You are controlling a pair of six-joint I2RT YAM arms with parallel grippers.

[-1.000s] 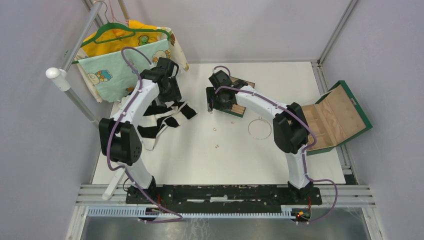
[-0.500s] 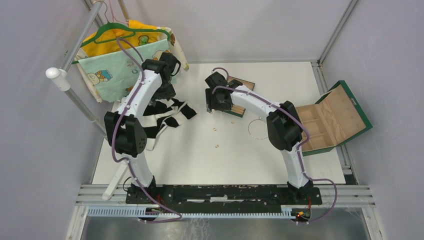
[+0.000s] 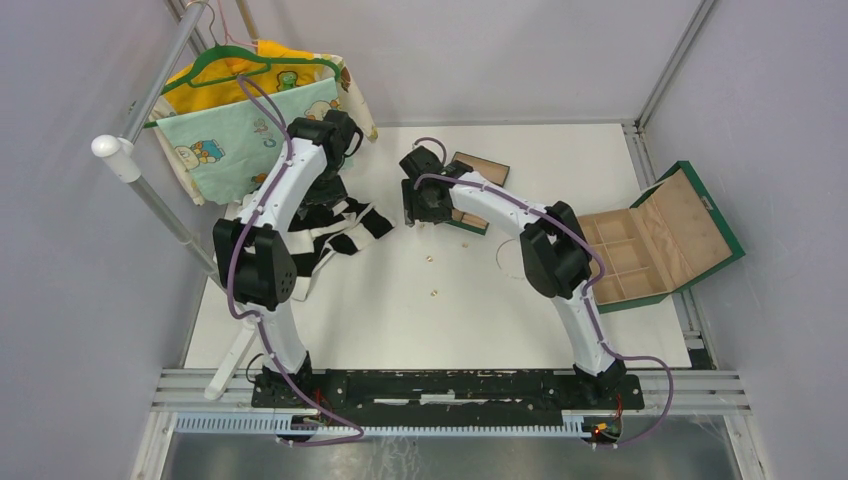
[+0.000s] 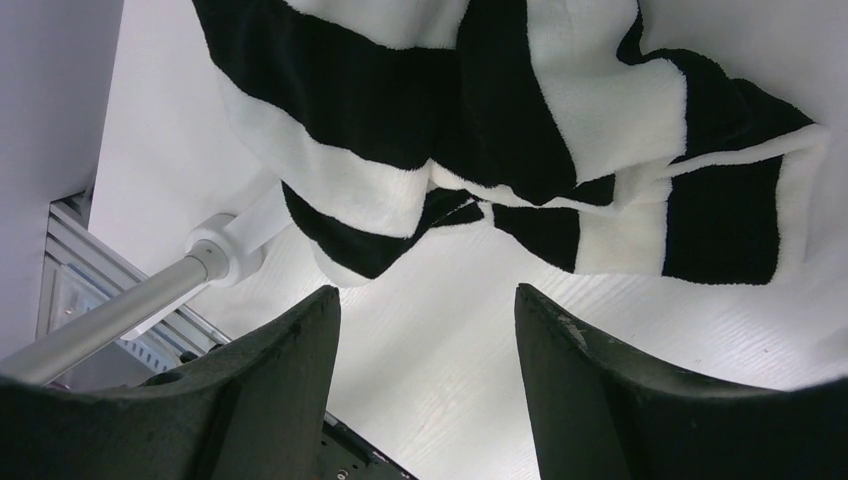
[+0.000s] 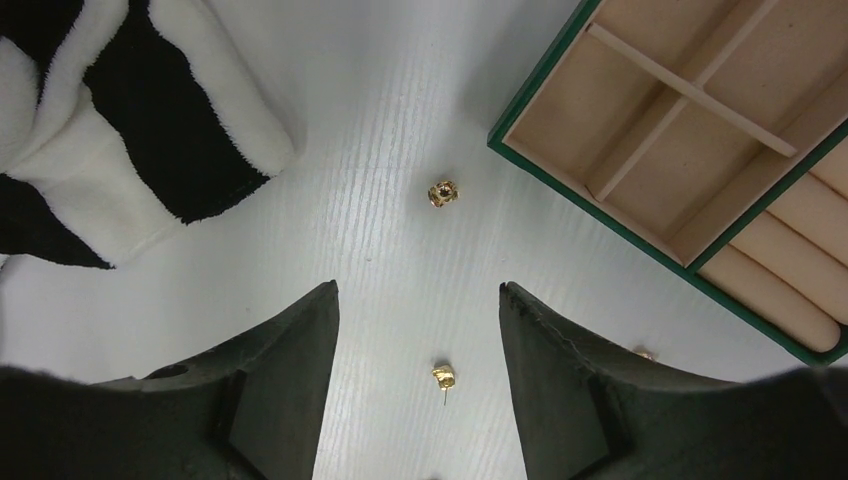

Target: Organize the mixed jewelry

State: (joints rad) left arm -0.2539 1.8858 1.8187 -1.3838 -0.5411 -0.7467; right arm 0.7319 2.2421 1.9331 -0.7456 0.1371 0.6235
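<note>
The silvery wire hoop (image 3: 498,258) lies on the white table, its right part hidden by my right arm's elbow. Tiny gold pieces lie at mid-table (image 3: 428,257) and nearer (image 3: 434,293). My right gripper (image 3: 415,210) is open and empty, hovering beside a small tan tray with a green rim (image 3: 480,165). In the right wrist view the gripper (image 5: 418,290) frames a gold stud (image 5: 444,375), with a gold bead (image 5: 441,192) beyond and the tray (image 5: 600,215) at right. My left gripper (image 3: 335,183) is open and empty over the striped cloth; it also shows in the left wrist view (image 4: 428,292).
A black-and-white striped cloth (image 4: 520,130) lies at the left (image 3: 340,225). A garment rack with hung clothes (image 3: 250,100) stands at the back left, its rod (image 4: 120,310) near the left gripper. An open green jewelry box (image 3: 690,220) sits at the right edge.
My right gripper and elbow have shifted left, and the elbow now covers part of the hoop. My left arm has drawn back a little toward the rack.
</note>
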